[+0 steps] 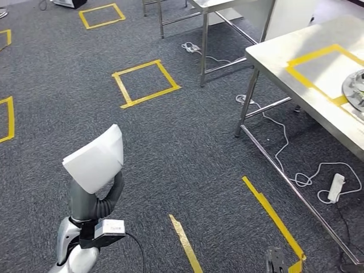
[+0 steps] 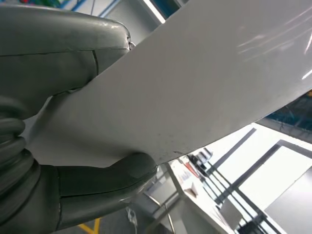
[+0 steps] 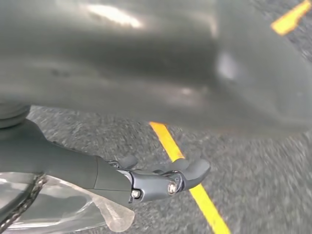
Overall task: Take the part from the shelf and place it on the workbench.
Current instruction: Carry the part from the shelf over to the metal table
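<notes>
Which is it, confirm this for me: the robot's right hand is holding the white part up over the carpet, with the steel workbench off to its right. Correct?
Not quite. The left hand holds the white part, as the head view shows; the left wrist view shows it gripped between thumb and fingers. The right hand holds nothing. The rest stands: carpet below, workbench to the right.

The white part [image 1: 95,157] hides only some of the left hand [image 1: 92,196] gripping it in the head view. On the surface [image 1: 274,57], a metal disc [image 1: 355,89] is cut off by the right edge. The right hand [image 3: 162,180] appears blurred against carpet, its thumb a smear.
</notes>
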`<state>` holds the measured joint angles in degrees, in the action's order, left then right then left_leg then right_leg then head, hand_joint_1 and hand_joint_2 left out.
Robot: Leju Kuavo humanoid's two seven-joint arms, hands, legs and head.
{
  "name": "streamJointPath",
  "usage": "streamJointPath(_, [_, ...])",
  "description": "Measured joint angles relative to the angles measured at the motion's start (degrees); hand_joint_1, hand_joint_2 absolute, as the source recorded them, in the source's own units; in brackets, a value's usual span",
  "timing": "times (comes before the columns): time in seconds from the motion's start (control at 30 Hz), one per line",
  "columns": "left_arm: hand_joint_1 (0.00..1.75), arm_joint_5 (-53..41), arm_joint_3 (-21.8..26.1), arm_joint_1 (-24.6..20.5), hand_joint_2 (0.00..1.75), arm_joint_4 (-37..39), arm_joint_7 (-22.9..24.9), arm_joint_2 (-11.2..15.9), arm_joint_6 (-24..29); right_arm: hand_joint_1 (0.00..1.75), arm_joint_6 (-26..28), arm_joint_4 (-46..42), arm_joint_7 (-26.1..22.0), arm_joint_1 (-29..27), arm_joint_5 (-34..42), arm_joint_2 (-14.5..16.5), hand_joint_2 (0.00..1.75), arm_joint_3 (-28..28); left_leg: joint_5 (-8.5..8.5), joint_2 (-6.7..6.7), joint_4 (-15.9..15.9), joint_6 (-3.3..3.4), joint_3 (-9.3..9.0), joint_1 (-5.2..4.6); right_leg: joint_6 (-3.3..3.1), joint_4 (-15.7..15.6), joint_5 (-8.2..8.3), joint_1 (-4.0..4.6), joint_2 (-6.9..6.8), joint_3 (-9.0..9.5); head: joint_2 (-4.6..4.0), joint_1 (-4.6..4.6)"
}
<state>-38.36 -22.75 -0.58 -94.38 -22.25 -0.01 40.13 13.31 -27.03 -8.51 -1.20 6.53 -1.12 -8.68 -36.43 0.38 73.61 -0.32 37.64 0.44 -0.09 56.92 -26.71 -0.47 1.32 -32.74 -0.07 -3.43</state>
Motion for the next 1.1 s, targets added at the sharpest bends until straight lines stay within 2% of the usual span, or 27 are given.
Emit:
streamJointPath(0.03, [1.75,-0.2,0.01,-0.01,1.75,-0.03,0.33,0.23,0.0,0.0,-0.01,0.04,-0.28,0.03,0.05,0.18,0.0,0.15,0.21,-0.14,1.5,0.09,0.92,-0.01,-0.02,0.03,0.01,0.05,0.85,0.02,0.0,0.0])
streamJointPath(0.07, [1.75,-0.29,0.01,-0.09,1.75,-0.11,0.68,0.44,0.0,0.0,-0.05,0.09,-0.49,-0.01,0.05,0.35,0.0,0.23,1.6,-0.28,0.66,0.25,0.78,-0.01,-0.02,0.08,0.02,0.08,1.71,0.07,0.0,-0.01])
streamJointPath(0.1, [1.75,-0.17,-0.01,-0.29,1.75,-0.22,1.08,0.66,0.0,0.0,-0.08,0.14,-0.7,-0.05,0.11,0.52,0.0,0.32,3.91,-0.65,-2.4,0.45,-0.39,0.0,-0.01,0.14,0.01,0.08,2.56,0.14,0.0,0.0])
streamJointPath(0.17, [1.75,0.77,-0.14,-1.11,1.75,-0.43,1.92,1.25,0.0,0.0,-0.06,0.2,-1.22,0.16,0.75,0.98,0.0,0.71,8.06,-3.06,-10.45,0.86,-3.56,0.16,0.2,0.39,0.02,0.07,4.14,0.01,0.0,-0.02])
streamJointPath(0.2, [1.75,1.3,-0.21,-1.66,1.75,-0.48,2.3,1.56,0.0,0.0,-0.05,0.24,-1.45,0.39,1.19,1.2,0.0,1.03,9.01,-4.22,-13.25,0.96,-4.65,0.23,0.47,0.52,0.09,-0.01,4.87,-0.31,0.0,-0.02])
streamJointPath(0.23, [1.75,1.74,-0.28,-2.14,1.75,-0.49,2.61,1.86,0.0,0.0,-0.04,0.28,-1.61,0.6,1.57,1.38,0.0,1.38,9.19,-5.02,-14.67,1.01,-5.11,0.24,0.85,0.59,0.22,-0.13,5.56,-0.7,0.0,-0.06])
streamJointPath(0.27, [1.75,1.99,-0.31,-2.55,1.75,-0.5,2.79,2.09,-0.01,0.0,-0.05,0.36,-1.71,0.77,1.8,1.48,0.0,1.68,9.03,-5.01,-15.06,1.05,-5.19,0.18,1.29,0.58,0.4,-0.25,6.21,-1.07,0.0,-0.07])
streamJointPath(0.3, [1.75,2.11,-0.33,-2.89,1.75,-0.5,2.89,2.24,-0.01,0.0,-0.05,0.47,-1.75,0.81,1.93,1.51,0.0,1.94,9.08,-4.37,-15.28,1.2,-5.21,0.17,1.7,0.46,0.56,-0.4,6.81,-1.49,0.0,-0.07])
streamJointPath(0.33, [1.75,2.19,-0.35,-3.2,1.75,-0.5,2.93,2.36,-0.02,0.0,-0.04,0.57,-1.78,0.79,2.01,1.56,0.0,2.16,9.24,-3.67,-15.57,1.47,-5.28,0.22,1.99,0.59,0.49,-0.41,6.57,-1.83,0.0,-0.11])
streamJointPath(0.4, [1.75,2.22,-0.4,-3.67,1.75,-0.51,2.93,2.48,-0.04,0.0,-0.05,0.7,-1.8,0.91,2.09,1.68,0.0,2.51,9.56,-2.07,-16.13,2.07,-5.41,0.39,2.37,3.61,-1.34,-0.22,3.54,-3.69,0.0,-0.52])
streamJointPath(0.43, [1.75,2.23,-0.41,-3.76,1.75,-0.51,2.93,2.55,-0.04,0.0,-0.06,0.71,-1.82,1.06,2.1,1.75,0.0,2.62,9.6,-1.23,-16.2,2.25,-5.43,0.31,2.49,6.9,-3.05,-0.17,1.42,-5.28,0.0,-0.71])
streamJointPath(0.47, [1.75,2.25,-0.43,-3.78,1.75,-0.51,2.92,2.63,-0.04,0.0,-0.07,0.72,-1.83,1.22,2.1,1.79,0.0,2.68,9.58,-0.4,-16.21,2.36,-5.39,0.21,2.66,10.92,-4.91,-0.18,-0.06,-7.24,0.0,-0.89])
streamJointPath(0.5, [1.75,2.27,-0.44,-3.76,1.75,-0.5,2.92,2.72,-0.04,0.0,-0.07,0.74,-1.84,1.3,2.11,1.8,0.0,2.75,9.53,0.5,-16.2,2.41,-5.37,0.12,2.83,14.49,-6.26,-0.22,-0.73,-8.94,0.0,-0.91])
streamJointPath(0.53, [1.75,2.29,-0.46,-3.76,1.75,-0.5,2.92,2.8,-0.04,0.0,-0.07,0.79,-1.85,1.3,2.13,1.8,0.0,2.84,9.47,1.37,-16.19,2.43,-5.38,0.07,2.94,16.5,-6.65,-0.25,-0.98,-9.85,0.0,-0.91])
streamJointPath(0.57, [1.75,2.35,-0.49,-3.78,1.75,-0.5,2.88,2.85,-0.04,0.0,-0.08,0.86,-1.97,1.24,2.17,1.8,0.0,2.93,9.41,2.14,-16.18,2.4,-5.39,0.05,3.01,16.37,-6.01,-0.26,-1.13,-9.69,0.0,-0.94])
streamJointPath(0.6, [1.75,2.53,-0.5,-3.79,1.75,-0.5,2.73,2.9,-0.04,0.0,-0.09,0.93,-2.21,1.17,2.18,1.8,0.0,3.03,9.33,2.88,-16.17,2.32,-5.45,0.06,2.99,13.71,-4.39,-0.25,-1.46,-8.23,0.0,-0.95])
streamJointPath(0.63, [1.75,2.83,-0.5,-3.79,1.75,-0.5,2.36,2.92,-0.04,0.0,-0.13,0.99,-2.57,1.15,2.12,1.8,0.0,3.11,9.22,3.54,-16.16,2.17,-5.56,0.05,2.91,9.46,-2.41,-0.21,-2.26,-5.88,0.0,-0.95])
streamJointPath(0.7, [1.75,3.44,-0.34,-3.78,1.75,-0.5,1.14,2.94,-0.04,0.0,-0.32,1.25,-3.11,1.3,1.87,1.84,0.0,3.15,8.97,4.65,-16.11,1.71,-5.77,-0.18,2.33,2.15,-0.2,0.22,-4.46,-1.76,0.0,-0.89])
streamJointPath(0.73, [1.75,3.57,-0.19,-3.77,1.75,-0.5,0.57,2.92,-0.04,0.0,-0.46,1.59,-3.03,1.4,1.77,1.87,0.0,3.14,8.86,5.12,-16.07,1.45,-5.88,-0.31,1.97,0.52,0.0,0.43,-5.04,-0.81,0.0,-0.87])
streamJointPath(0.77, [1.75,3.58,0.03,-3.74,1.75,-0.5,0.17,2.89,-0.04,0.0,-0.64,2.11,-2.72,1.43,1.72,1.91,0.0,3.13,8.78,5.58,-16.06,1.19,-5.99,-0.41,1.59,0.21,-0.22,0.63,-5.02,-0.62,0.0,-0.84])
streamJointPath(0.83, [1.75,3.61,0.59,-3.67,1.75,-0.54,-0.2,2.77,-0.04,0.0,-0.96,3.35,-2.03,1.06,1.61,1.97,0.0,3.11,8.44,6.07,-15.96,0.56,-6.33,-0.29,0.92,0.09,-0.08,0.5,-3.86,-0.52,0.0,-0.84])
streamJointPath(0.9, [1.75,3.7,1.28,-3.45,1.75,-0.64,-0.43,2.7,-0.02,0.0,-1.12,4.27,-1.86,0.54,1.45,2.17,0.0,3.08,6.62,3.72,-13.67,-0.07,-5.73,-0.04,0.25,-0.13,0.11,0.16,-2.7,-0.26,0.0,-0.6])
streamJointPath(0.97, [1.75,3.88,1.85,-2.94,1.75,-0.68,-0.73,2.83,0.0,0.0,-1.12,4.96,-1.93,0.4,1.39,2.38,0.0,3.06,3.01,0.71,-6.97,-0.41,-2.83,0.11,-0.21,-0.2,0.24,-0.01,-1.37,-0.16,0.0,-0.26])
streamJointPath(1.0, [1.75,3.98,2.05,-2.69,1.75,-0.66,-0.98,2.93,0.01,0.0,-1.04,5.28,-1.96,0.39,1.34,2.4,0.0,3.05,1.41,0.19,-3.02,-0.46,-0.93,0.12,-0.34,-0.18,0.24,0.03,-0.73,-0.16,0.0,-0.19])
streamJointPath(1.03, [1.75,4.08,2.19,-2.52,1.75,-0.64,-1.25,3.02,0.0,0.0,-0.78,5.55,-2.03,0.32,1.24,2.44,0.0,3.04,0.67,0.03,-0.16,-0.46,0.57,0.11,-0.41,-0.15,0.23,0.07,-0.12,-0.14,0.0,-0.19])
streamJointPath(1.07, [1.75,4.16,2.32,-2.48,1.75,-0.63,-1.5,3.08,0.0,0.0,-0.3,5.77,-2.13,0.24,1.09,2.47,0.0,3.02,1.06,-0.03,0.86,-0.4,1.3,0.11,-0.44,-0.11,0.2,0.12,0.42,-0.09,0.0,-0.19])
streamJointPath(1.1, [1.75,4.19,2.39,-2.55,1.75,-0.63,-1.69,3.09,0.0,0.0,0.33,5.91,-2.22,0.21,0.91,2.5,0.0,3.0,2.67,-0.08,-0.54,-0.27,0.96,0.11,-0.45,-0.06,0.16,0.14,0.93,0.0,0.0,-0.19])
